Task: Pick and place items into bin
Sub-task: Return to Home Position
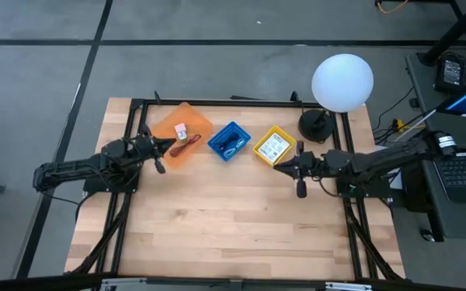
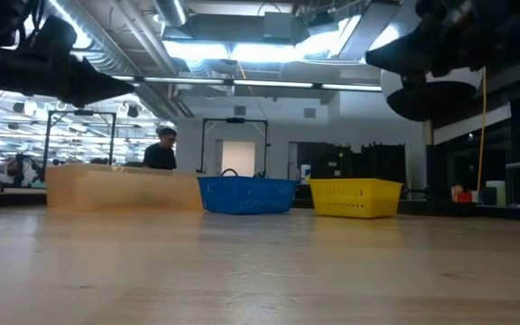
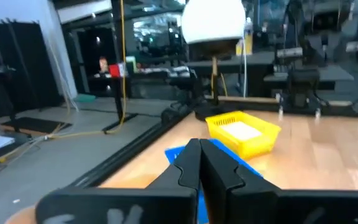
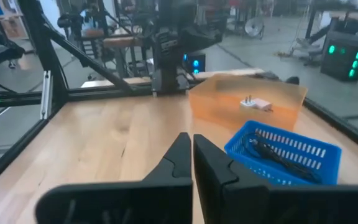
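Three bins stand in a row at the table's far side. The orange bin (image 1: 183, 133) holds a pink-white block (image 4: 257, 104) and a red cord (image 1: 186, 144). In the blue bin (image 1: 229, 141) lies a black coiled cable (image 4: 278, 155). The yellow bin (image 1: 274, 146) contains a white printed packet (image 3: 240, 130). My left gripper (image 1: 168, 149) is shut and empty, held level at the orange bin's near edge, pointing toward the table's right. My right gripper (image 1: 280, 167) is shut and empty, just near of the yellow bin, pointing toward the table's left.
A lamp with a white globe (image 1: 342, 81) and a black base (image 1: 315, 124) stands at the far right corner. A black frame (image 1: 217, 102) runs along the table's far edge and sides. Bare wood (image 1: 233, 218) fills the near half. A person (image 2: 161, 149) shows in the room behind.
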